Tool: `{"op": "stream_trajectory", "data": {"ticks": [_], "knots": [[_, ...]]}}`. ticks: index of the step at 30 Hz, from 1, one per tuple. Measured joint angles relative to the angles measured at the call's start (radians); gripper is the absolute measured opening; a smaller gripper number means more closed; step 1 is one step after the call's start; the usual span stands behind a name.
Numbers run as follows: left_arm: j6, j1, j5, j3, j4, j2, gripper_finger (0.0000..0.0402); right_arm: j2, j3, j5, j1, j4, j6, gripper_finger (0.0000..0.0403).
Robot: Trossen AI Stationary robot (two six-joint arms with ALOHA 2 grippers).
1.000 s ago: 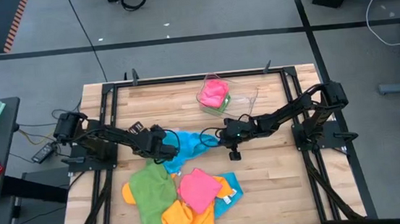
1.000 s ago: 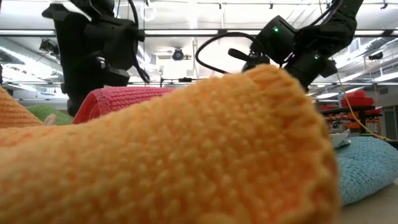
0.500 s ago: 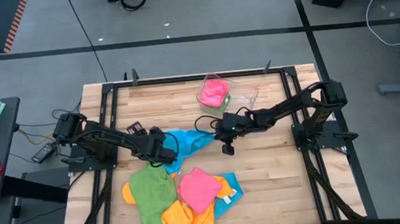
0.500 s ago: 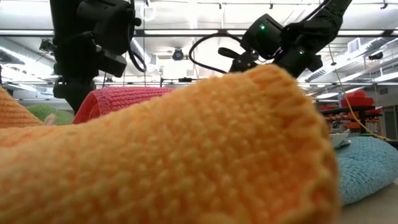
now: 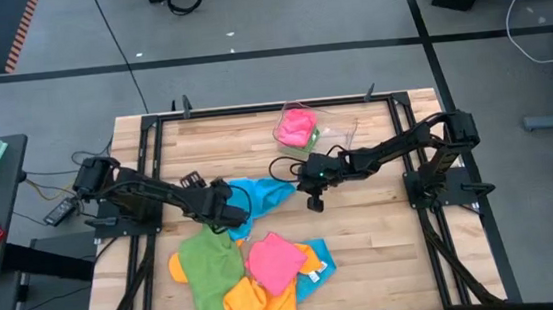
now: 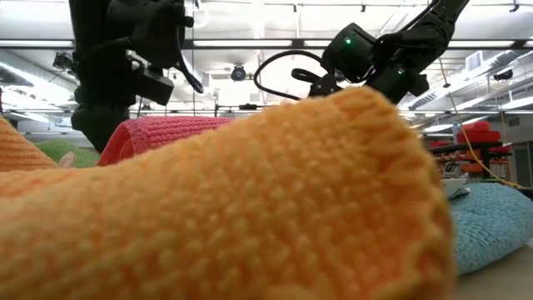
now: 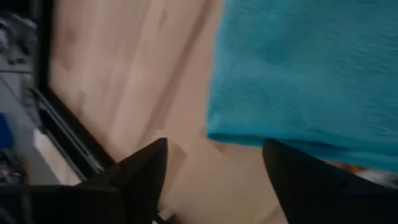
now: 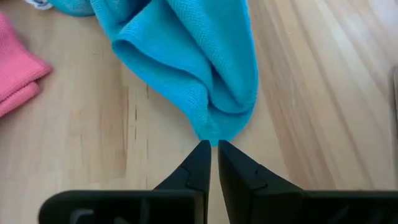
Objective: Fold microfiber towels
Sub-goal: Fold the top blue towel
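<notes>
Now L lets go of blue towel (image 5: 260, 199)
L gripper (image 7: 214, 165) just spread, edge beyond tips; R gripper (image 8: 214, 149) pinching corner — fold mid-way.

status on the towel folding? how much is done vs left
Done: a pink microfiber towel sits in the clear plastic tray, apparently finished. In hand: the right gripper pinches a corner of the sky blue microfiber towel mid-table; the left gripper is open beside its other edge, so this fold is unfinished. Left: a heap at the table's front, with the green towel, another pink towel and orange towel, all unfolded.
</notes>
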Motion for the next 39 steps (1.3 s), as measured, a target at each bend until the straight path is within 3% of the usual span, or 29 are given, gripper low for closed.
{"op": "stream_trajectory", "data": {"ticks": [5, 12, 24, 32, 39], "knots": [[0.023, -0.094, 0.052, 0.000, 0.068, 0.000, 0.0302, 0.000, 0.000, -0.021, 0.000, 0.000, 0.021, 0.0038], [0.020, -0.201, 0.038, 0.019, 0.079, 0.000, 0.0296, 0.000, 0.000, -0.021, 0.000, 0.001, 0.022, 0.0038], [0.049, -0.251, 0.004, 0.105, 0.083, 0.000, 0.0286, 0.000, 0.000, -0.021, 0.000, 0.001, 0.020, 0.0038], [0.135, -0.291, -0.181, 0.178, 0.069, 0.000, 0.0286, 0.000, 0.000, -0.020, 0.000, 0.001, 0.021, 0.0038], [0.138, -0.272, -0.407, 0.153, 0.107, 0.001, 0.0286, 0.000, 0.000, -0.021, 0.001, 0.001, 0.044, 0.0038]]}}
